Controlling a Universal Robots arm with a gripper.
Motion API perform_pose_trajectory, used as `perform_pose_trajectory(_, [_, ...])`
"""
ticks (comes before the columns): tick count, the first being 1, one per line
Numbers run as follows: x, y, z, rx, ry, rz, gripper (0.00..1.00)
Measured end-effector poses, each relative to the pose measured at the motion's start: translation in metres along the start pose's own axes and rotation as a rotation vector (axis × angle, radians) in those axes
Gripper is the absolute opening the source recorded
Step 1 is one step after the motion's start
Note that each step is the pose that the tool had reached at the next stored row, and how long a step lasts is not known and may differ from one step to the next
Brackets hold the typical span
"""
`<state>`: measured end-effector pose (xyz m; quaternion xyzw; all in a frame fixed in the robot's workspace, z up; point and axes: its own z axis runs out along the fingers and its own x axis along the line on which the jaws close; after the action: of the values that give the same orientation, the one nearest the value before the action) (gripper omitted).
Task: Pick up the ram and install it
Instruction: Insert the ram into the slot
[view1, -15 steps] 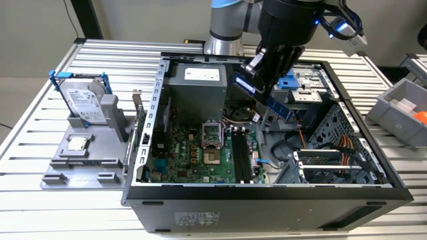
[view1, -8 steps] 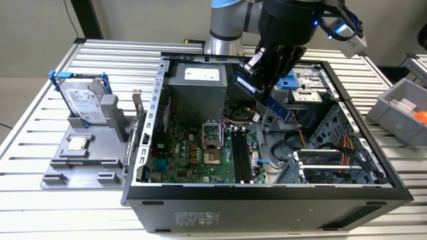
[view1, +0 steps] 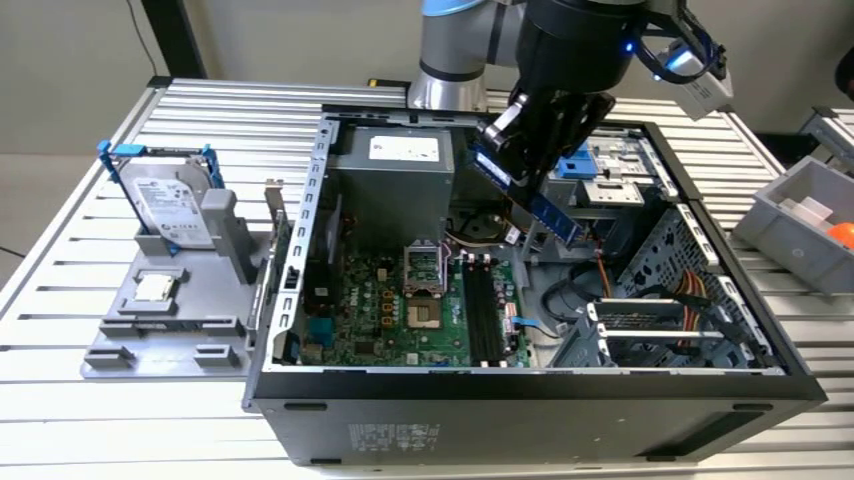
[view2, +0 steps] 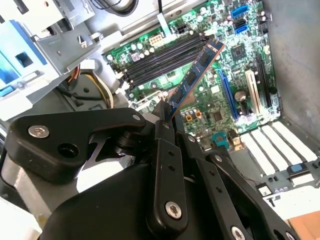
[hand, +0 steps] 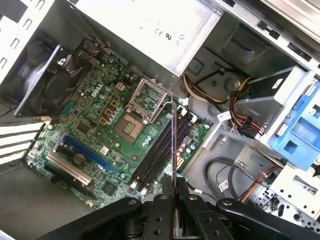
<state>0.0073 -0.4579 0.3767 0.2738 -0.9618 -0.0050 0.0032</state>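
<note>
My black gripper (view2: 164, 120) clamps the middle of the long blue ram stick (view2: 196, 74), aloft over the black memory slots (hand: 156, 150), apart from them. Risk: any skew to a slot could jam an edge or bend contacts.

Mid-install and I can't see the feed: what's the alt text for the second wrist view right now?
The black end effector grips the ram near its middle, the stick reaching out over the green motherboard, not yet seated in the black memory slots. A blue drive bracket sits beyond the board.
</note>
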Motion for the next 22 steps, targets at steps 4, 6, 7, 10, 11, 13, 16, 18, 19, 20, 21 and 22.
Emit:
perform_pose_trajectory(4, [0.0000,0.0000,0.0001,0.0000,-0.0003,0.029,0.00])
perform_pose_trajectory(6, [0.0000,0.0000,0.0002,-0.0001,-0.0005,0.043,0.00])
perform_pose_trajectory(7, [0.0000,0.0000,0.0003,-0.0002,-0.0006,0.050,0.00])
perform_pose_trajectory(10, [0.0000,0.0000,0.0004,-0.0002,-0.0008,0.072,0.00])
perform_pose_trajectory(11, [0.0000,0.0000,0.0005,-0.0003,-0.0009,0.079,0.00])
perform_pose_trajectory(13, [0.0000,0.0000,0.0006,-0.0003,-0.0010,0.093,0.00])
perform_pose_trajectory(16, [0.0000,0.0000,0.0007,-0.0004,-0.0013,0.114,0.00])
perform_pose_trajectory(18, [0.0000,0.0000,0.0008,-0.0004,-0.0014,0.128,0.00])
perform_pose_trajectory(19, [0.0000,0.0000,0.0009,-0.0005,-0.0015,0.135,0.00])
perform_pose_trajectory(20, [0.0000,0.0000,0.0009,-0.0005,-0.0016,0.142,0.00])
perform_pose_trajectory(21, [0.0000,0.0000,0.0010,-0.0005,-0.0017,0.149,0.00])
perform_pose_trajectory(22, [0.0000,0.0000,0.0011,-0.0005,-0.0018,0.155,0.00])
